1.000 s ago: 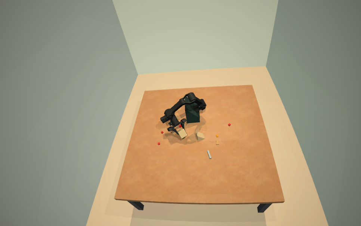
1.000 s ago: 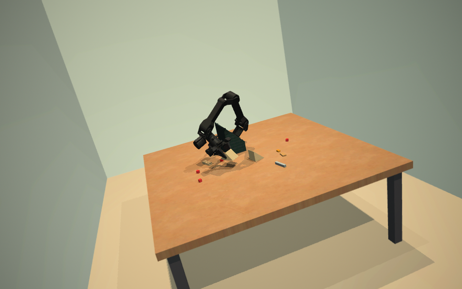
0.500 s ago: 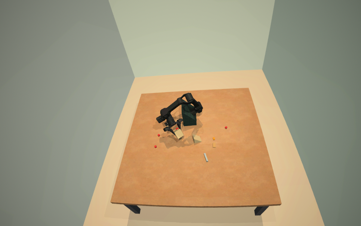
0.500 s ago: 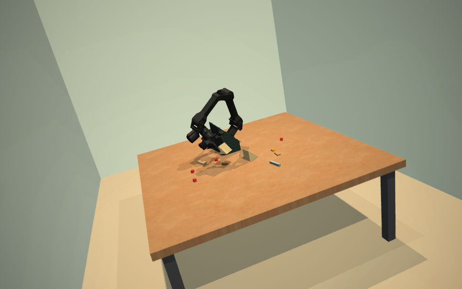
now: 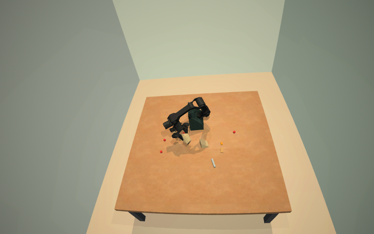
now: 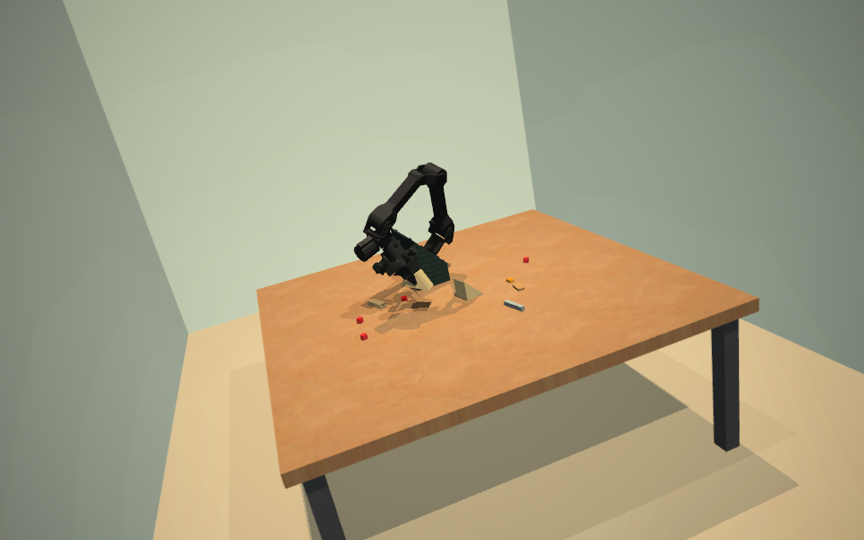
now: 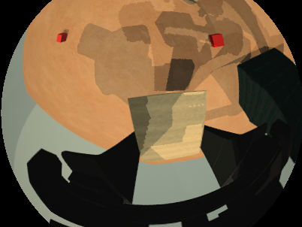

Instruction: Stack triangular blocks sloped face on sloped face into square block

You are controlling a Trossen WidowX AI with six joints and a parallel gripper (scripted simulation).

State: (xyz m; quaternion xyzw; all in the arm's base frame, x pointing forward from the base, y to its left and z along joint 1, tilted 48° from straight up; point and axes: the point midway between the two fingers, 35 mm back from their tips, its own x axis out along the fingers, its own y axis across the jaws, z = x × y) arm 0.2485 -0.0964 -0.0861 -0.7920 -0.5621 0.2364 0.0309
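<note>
One pale wooden triangular block (image 5: 186, 138) (image 6: 423, 278) (image 7: 169, 120) is between the fingers of my gripper (image 5: 184, 136) (image 7: 167, 129), which is shut on it. It is held tilted above the table, with its shadow on the wood below. In the wrist view a broad face of it shows; which face is sloped I cannot tell. The other triangular block (image 5: 204, 143) (image 6: 468, 291) stands on the table to the right of the held one in the top and exterior views, apart from it. It is out of sight in the wrist view.
A dark green ridged object (image 5: 196, 124) (image 6: 433, 265) (image 7: 261, 90) stands close behind the gripper. Several small red cubes (image 5: 164, 140) (image 6: 360, 320) (image 7: 216, 40) lie around. An orange cube (image 5: 221, 143), a tan piece (image 5: 221, 150) and a pale bar (image 5: 213, 162) (image 6: 513, 305) lie right. Another flat piece (image 6: 376, 303) lies left.
</note>
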